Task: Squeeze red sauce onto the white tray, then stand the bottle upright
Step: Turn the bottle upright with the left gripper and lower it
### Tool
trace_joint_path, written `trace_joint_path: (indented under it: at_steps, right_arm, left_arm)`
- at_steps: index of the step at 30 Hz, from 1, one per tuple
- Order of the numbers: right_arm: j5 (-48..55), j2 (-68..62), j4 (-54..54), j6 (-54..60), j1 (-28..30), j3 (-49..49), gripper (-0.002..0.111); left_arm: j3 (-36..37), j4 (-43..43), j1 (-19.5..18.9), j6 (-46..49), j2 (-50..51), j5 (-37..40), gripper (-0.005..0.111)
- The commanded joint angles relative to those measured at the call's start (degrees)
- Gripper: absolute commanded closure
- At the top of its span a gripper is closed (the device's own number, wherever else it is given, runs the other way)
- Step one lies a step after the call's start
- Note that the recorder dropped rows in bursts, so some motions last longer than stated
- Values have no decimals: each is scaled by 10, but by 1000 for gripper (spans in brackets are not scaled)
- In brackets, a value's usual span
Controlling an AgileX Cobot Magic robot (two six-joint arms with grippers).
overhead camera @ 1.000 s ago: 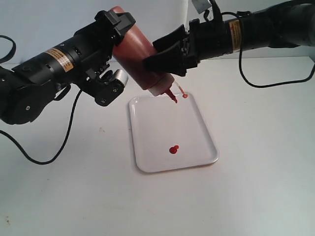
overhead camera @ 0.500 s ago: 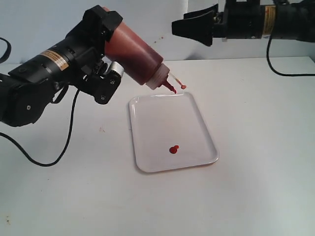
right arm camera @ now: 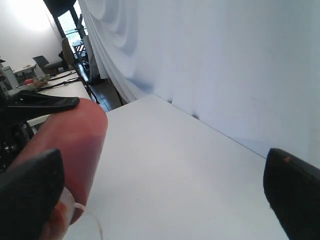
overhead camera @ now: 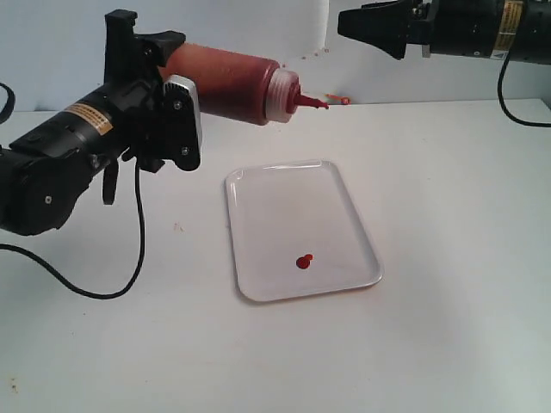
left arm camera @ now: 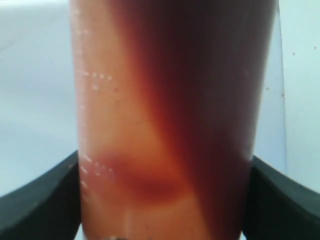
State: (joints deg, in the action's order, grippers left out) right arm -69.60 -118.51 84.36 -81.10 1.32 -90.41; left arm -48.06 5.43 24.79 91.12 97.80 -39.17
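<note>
Tabletop (overhead camera: 448,327) white against pale wall (overhead camera: 52,34); left end effector (overhead camera: 164,76) clamped around bottle (overhead camera: 232,82), right end effector (overhead camera: 366,26) apart

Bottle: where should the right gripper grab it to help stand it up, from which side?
Probably the bare straight body between the left gripper and cap, from above: the bottle lies near horizontal, its nozzle narrow and sauce-stained.

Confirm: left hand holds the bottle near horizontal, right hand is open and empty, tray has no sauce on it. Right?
Wrong on the tray: the exterior view shows a small blob of sauce on it. The rest holds: left hand holds the bottle near horizontal, right hand is open and empty.
</note>
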Motion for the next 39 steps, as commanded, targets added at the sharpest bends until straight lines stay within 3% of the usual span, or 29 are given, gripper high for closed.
trace_joint_path:
  at_steps: [1,10,17,26,30,33,39]
  right_arm:
    - [-4,3,-10,3,8,-3,3]
    - [-4,3,-10,3,33,-3,3]
    - [-4,3,8,3,32,-3,3]
    - [-4,2,61,19,-12,-3,3]
    - [-4,2,66,19,-54,-3,3]
    - [-4,2,68,19,-77,-3,3]
    - [54,1,153,23,-129,-3,3]
  left_arm:
    - [17,17,0,-125,-11,-50,107]
    - [53,-22,-21,-399,-11,-92,107]
    - [81,-138,-63,-636,-8,-158,107]
    - [81,-281,-141,-933,52,-308,107]
    - [60,-318,-155,-1061,102,-308,107]
    - [40,-333,-155,-1061,135,-308,107]
    - [-17,-473,-155,-1140,158,-308,107]
